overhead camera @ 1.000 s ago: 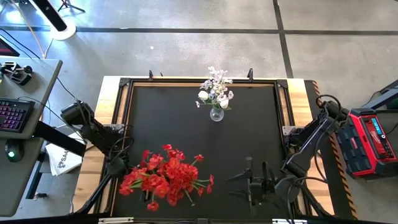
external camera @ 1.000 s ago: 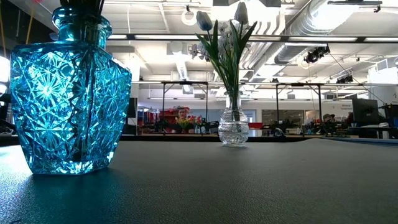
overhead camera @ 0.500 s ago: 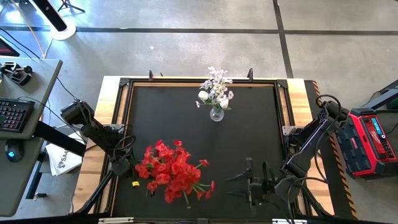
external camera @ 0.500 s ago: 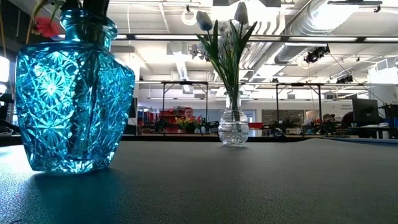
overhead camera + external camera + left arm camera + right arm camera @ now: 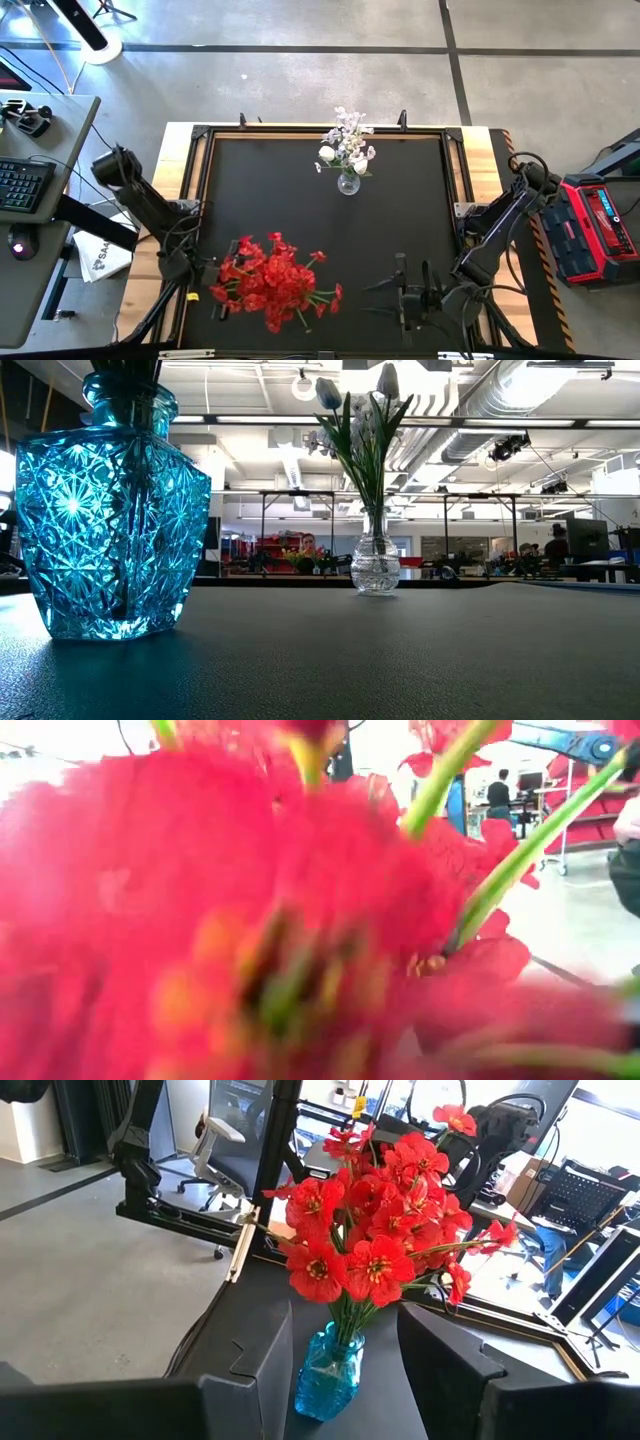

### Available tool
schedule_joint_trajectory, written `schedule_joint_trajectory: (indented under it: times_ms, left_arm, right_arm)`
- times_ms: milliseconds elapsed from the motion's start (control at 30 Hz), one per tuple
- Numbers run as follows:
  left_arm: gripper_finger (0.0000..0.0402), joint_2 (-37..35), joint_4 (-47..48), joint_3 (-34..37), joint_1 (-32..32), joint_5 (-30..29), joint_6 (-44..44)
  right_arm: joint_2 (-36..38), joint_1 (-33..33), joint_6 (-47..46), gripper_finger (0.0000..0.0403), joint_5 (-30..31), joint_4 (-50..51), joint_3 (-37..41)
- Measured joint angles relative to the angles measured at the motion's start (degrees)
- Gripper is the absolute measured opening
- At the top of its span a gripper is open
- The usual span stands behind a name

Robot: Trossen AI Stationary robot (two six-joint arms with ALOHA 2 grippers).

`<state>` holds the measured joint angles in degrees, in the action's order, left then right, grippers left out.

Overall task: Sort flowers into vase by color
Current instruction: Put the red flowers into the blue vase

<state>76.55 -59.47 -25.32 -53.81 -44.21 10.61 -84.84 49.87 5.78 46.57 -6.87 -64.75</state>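
Red flowers [image 5: 272, 290] fill your blue vase [image 5: 326, 1376] near left on the table [image 5: 400, 220]; pale flowers [image 5: 346, 144] stand far off. Sorting looks finished. Right pincer [image 5: 402, 298] rests apart; left pincer's state you cannot tell.

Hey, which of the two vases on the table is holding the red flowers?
The faceted blue glass vase near the left arm's side holds the red flowers. The small clear glass vase at the table's far edge holds white and pale blooms instead.
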Motion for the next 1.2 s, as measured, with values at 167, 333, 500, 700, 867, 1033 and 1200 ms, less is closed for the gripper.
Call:
schedule_joint_trajectory:
  times_ms: [167,333,500,700,867,1033,1200]
  left_arm:
    - [0.0166,-2.17,2.88,0.00,-0.06,0.16,-0.46]
    - [0.0109,-1.74,4.14,0.00,2.77,6.49,-4.56]
    - [0.0026,-1.72,5.68,0.00,5.10,10.90,-8.00]
    - [0.0013,-1.72,7.73,-0.07,7.13,10.95,-13.01]
    - [0.0014,-1.72,9.77,-1.16,7.79,12.41,-14.98]
    - [0.0034,-2.17,17.00,-5.09,7.61,12.81,-15.09]
    - [0.0088,-3.81,29.40,-9.44,7.61,12.81,-19.14]
  right_arm:
    - [0.00,0.00,-0.75,0.0155,0.00,0.52,0.00]
    - [0.00,0.00,-1.28,0.0155,0.00,0.91,0.00]
    - [0.00,0.00,-1.31,0.0155,0.00,0.94,0.00]
    - [0.00,0.00,-1.51,0.0155,0.00,1.09,0.00]
    - [0.00,0.00,-1.51,0.0155,0.00,1.11,0.00]
    - [0.00,0.00,-1.76,0.0155,0.00,1.31,0.00]
    - [0.00,0.00,-3.36,0.0155,0.00,2.83,0.00]
